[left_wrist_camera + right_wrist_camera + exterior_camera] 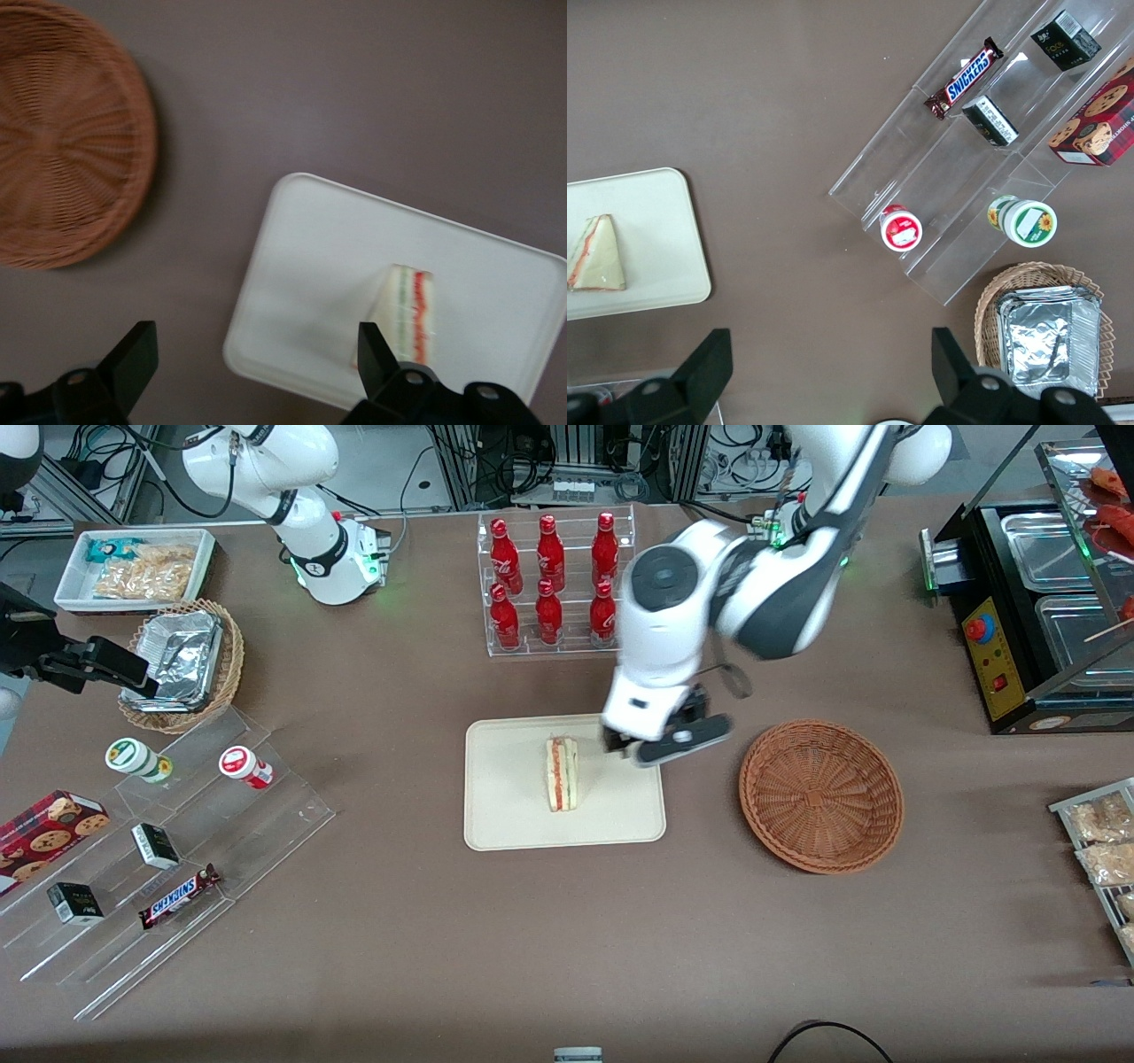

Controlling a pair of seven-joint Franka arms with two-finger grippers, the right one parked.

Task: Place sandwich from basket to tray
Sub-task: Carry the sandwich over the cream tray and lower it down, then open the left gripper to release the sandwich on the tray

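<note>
Sandwich (562, 773) stands on the tray (505, 815), basket (820, 794) alongside, while the gripper (660, 746) hovers above the tray's edge, fingers wide apart, holding nothing.

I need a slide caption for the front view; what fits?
Sandwich resting on the tray, basket empty beside it, open gripper above the tray's edge.

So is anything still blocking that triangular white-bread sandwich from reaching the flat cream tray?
Nothing visible: the sandwich already lies on the tray. The open gripper hovers beside it, empty.
</note>
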